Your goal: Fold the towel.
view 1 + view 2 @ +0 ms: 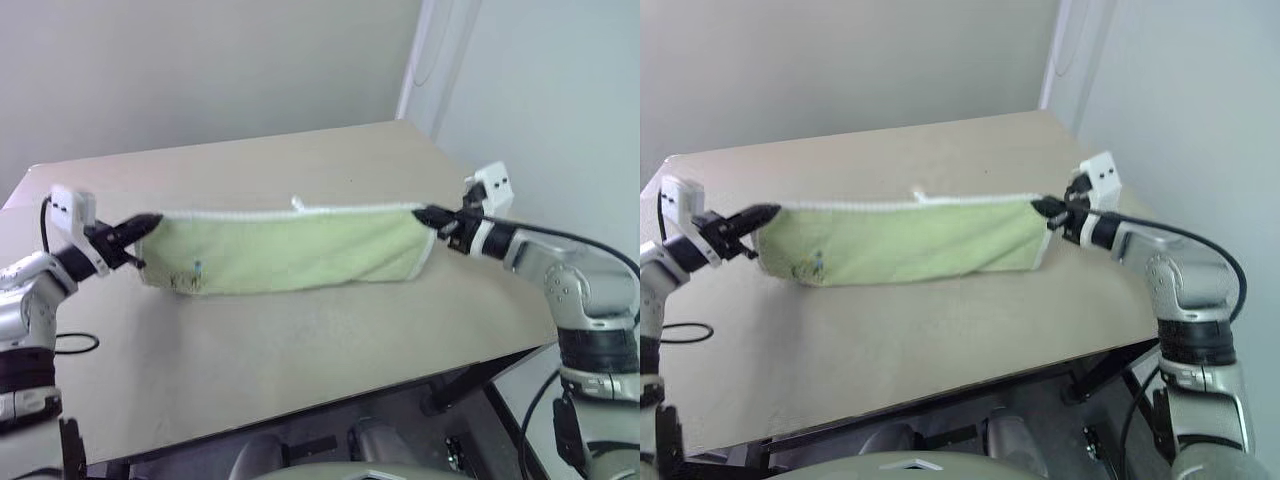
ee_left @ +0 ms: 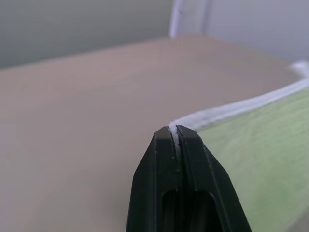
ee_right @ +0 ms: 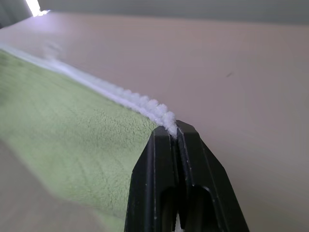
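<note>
The towel (image 1: 285,250), pale lime-green with white edging, hangs stretched between my two grippers above the beige table (image 1: 300,350). Its lower edge rests on or just over the tabletop. My left gripper (image 1: 146,224) is shut on the towel's left top corner. My right gripper (image 1: 424,214) is shut on the right top corner. A small white loop (image 1: 297,204) sticks up from the top edge near the middle, and a small dark squiggle with a blue dot (image 1: 192,277) shows near the lower left. In each wrist view the white edging (image 2: 227,112) (image 3: 125,96) runs straight out from the pinched fingertips.
The table's right edge and far right corner (image 1: 420,135) lie close to a white wall. A black cable (image 1: 75,344) of my left arm loops out over the table at the left. Bare tabletop extends in front of and behind the towel.
</note>
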